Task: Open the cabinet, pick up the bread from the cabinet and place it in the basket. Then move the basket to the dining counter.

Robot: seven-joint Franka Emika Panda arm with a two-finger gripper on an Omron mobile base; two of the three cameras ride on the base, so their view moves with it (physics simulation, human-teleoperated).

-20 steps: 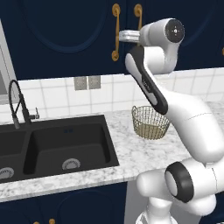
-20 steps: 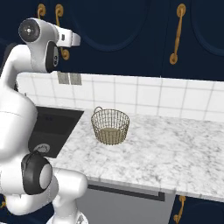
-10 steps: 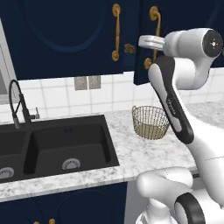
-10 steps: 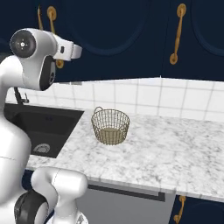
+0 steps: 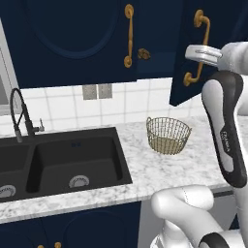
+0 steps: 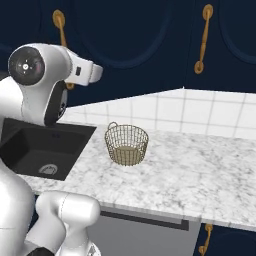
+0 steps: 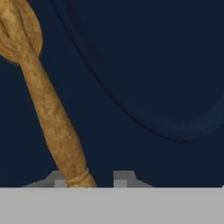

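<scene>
A: What sits nearest on the counter point(image 5: 145, 174)?

B: A white-grey speckled marble top with a black double sink point(image 5: 53, 162) set into its left part and a black tap point(image 5: 19, 114) behind the sink. Right of the sink, toward the back edge by the white tile wall, stands the basket point(image 5: 168, 135), a small round tan-gold wire mesh one, upright. It looks empty apart from its pale base.

A: And the gripper point(image 7: 89, 178)?

B: It is well above the basket, up at the cabinet point(image 5: 72, 43), against the right-hand door point(image 5: 189, 48). That door stands swung partly outward. In the hand view the brass handle point(image 7: 48, 105) runs slantwise down to the gripper's two finger tips, its lower end just inside the left tip. The jaws stand a little apart; I cannot tell whether they press on the handle or merely flank it.

A: Any writing?

B: Small light lettering on the arm's forearm, too small to read.

A: Farthest back?

B: The cabinet's dark navy left door point(image 5: 68, 38), closed, with an arched panel and its own brass handle point(image 5: 129, 35).
</scene>
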